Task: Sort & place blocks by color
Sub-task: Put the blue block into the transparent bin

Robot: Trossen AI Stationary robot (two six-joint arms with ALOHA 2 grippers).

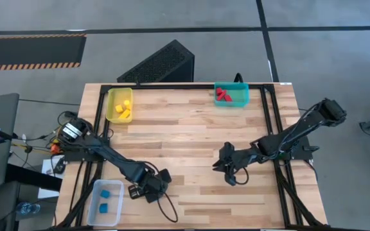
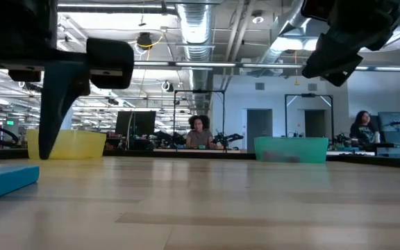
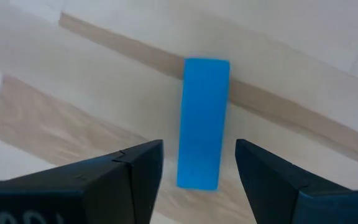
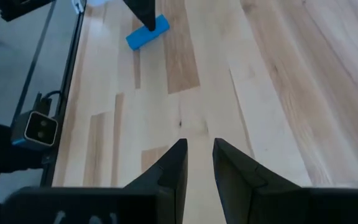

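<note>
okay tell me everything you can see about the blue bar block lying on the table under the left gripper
The blue rectangular bar block is a plain, solid-coloured, matte piece with crisp edges. It lies flat on the pale wooden table, near the clear bin, crossing a darker plank seam. The left gripper sits over one end with its fingers open on either side; nothing visibly touches the block but the tabletop.

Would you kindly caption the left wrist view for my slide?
Open left gripper straddling a flat blue rectangular block lying on the pale wooden table.

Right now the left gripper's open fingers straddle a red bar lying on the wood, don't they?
Not quite: the bar is blue, as the left wrist view shows. The left gripper is indeed open, with its fingers on either side of it on the wood.
</note>
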